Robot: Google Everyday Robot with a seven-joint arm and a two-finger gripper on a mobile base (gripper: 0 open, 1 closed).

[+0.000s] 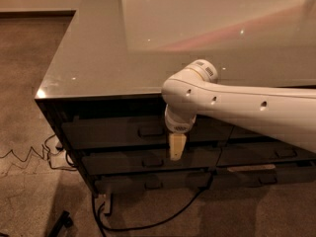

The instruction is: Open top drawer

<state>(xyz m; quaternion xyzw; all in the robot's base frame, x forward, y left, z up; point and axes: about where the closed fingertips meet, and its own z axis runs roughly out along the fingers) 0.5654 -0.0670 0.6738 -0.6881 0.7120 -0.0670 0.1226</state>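
Pincer (177, 149) downward, before top drawer (108, 132)
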